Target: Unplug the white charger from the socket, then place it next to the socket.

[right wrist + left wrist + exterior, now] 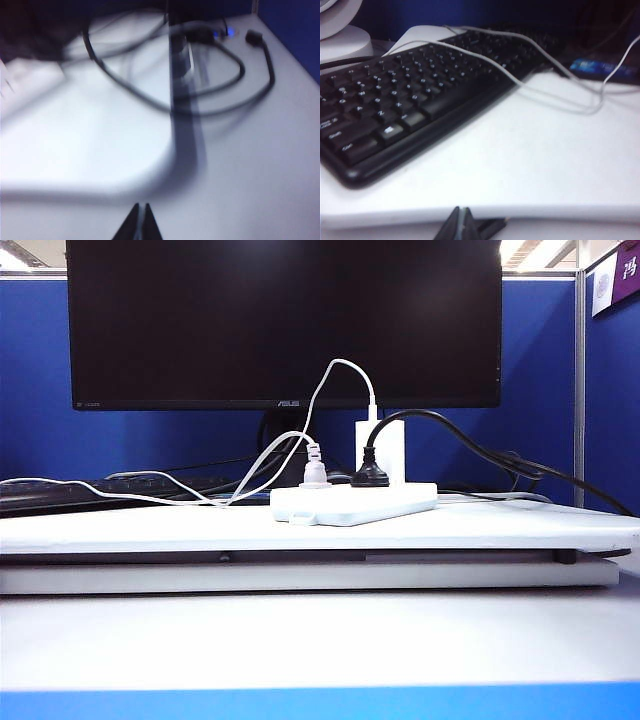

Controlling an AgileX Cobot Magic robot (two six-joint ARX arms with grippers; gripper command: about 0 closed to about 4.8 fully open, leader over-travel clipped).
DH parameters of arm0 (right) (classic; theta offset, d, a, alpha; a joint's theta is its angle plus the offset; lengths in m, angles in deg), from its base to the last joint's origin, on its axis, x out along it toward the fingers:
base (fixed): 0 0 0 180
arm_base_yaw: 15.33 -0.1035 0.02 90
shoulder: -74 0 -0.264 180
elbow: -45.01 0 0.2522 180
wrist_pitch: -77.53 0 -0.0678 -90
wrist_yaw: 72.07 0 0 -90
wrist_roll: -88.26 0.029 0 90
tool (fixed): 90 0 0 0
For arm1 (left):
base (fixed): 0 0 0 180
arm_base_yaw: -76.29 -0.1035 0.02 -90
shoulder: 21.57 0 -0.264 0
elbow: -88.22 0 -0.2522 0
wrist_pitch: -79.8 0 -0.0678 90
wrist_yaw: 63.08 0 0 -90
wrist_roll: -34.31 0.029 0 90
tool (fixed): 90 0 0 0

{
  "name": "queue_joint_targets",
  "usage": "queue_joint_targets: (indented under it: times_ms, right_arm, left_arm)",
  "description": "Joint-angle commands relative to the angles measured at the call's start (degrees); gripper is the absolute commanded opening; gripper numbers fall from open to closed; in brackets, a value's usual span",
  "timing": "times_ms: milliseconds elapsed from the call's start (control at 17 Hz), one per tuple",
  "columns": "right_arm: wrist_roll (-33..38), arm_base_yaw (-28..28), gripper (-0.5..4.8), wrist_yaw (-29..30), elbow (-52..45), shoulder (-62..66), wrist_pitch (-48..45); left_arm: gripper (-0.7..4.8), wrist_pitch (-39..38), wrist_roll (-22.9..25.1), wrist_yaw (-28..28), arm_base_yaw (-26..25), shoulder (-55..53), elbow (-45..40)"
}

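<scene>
One white charger (381,448) in one socket (354,502); both end effectors (464,220) (140,220) closed.

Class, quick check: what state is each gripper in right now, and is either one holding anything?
Left gripper: closed, holding nothing, low beside the keyboard.
Right gripper: closed, holding nothing, over the table.

One socket (352,502), one white charger (381,447), two plugs (315,472), one keyboard (415,90)

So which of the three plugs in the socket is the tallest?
The white charger, at the back of the socket. It stands higher than the black plug in front of it and the small grey plug on the left.
</scene>
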Motion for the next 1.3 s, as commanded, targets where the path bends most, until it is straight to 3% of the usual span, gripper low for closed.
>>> queue_joint_targets:
  times_ms: [59, 413, 707, 884, 943, 1120, 1179, 1297]
  right_arm:
    - [0.7, 0.0, -0.02, -0.8, 6.9, 0.0, -1.6]
    - [0.2, 0.0, -0.02, -1.8, 23.3, 9.0, 1.0]
    - [-2.7, 0.0, -0.02, -1.2, 43.2, 28.8, 1.2]
    - [-5.5, 0.0, -0.02, 4.1, 57.9, 43.8, 3.6]
    - [-7.8, 0.0, -0.01, 8.7, 62.9, 49.8, 3.7]
    - [-8.4, -0.1, -0.01, 18.9, 69.7, 61.2, 4.1]
    - [-8.4, -0.4, -0.01, 21.0, 70.5, 64.1, 4.1]
    - [-8.7, -4.0, -0.01, 21.0, 70.6, 69.5, 4.2]
  left_arm:
    - [-0.05, 3.4, -4.2, -0.7, 0.0, 0.1, 2.0]
    - [-0.05, 3.7, -5.0, -0.7, 0.0, -4.0, 10.1]
    - [-0.05, 5.9, -3.2, -2.0, 0.0, -21.0, 23.1]
    - [-0.05, 5.4, -2.2, -9.1, 0.0, -35.1, 35.5]
    - [-0.05, 3.8, -2.2, -16.0, 0.0, -41.4, 41.6]
    - [-0.05, 3.9, -1.1, -27.8, 0.5, -52.3, 51.9]
    - [-0.05, 3.8, -0.5, -29.2, 1.4, -55.1, 54.2]
    - [-0.05, 3.7, 2.9, -34.9, 3.4, -60.2, 57.7]
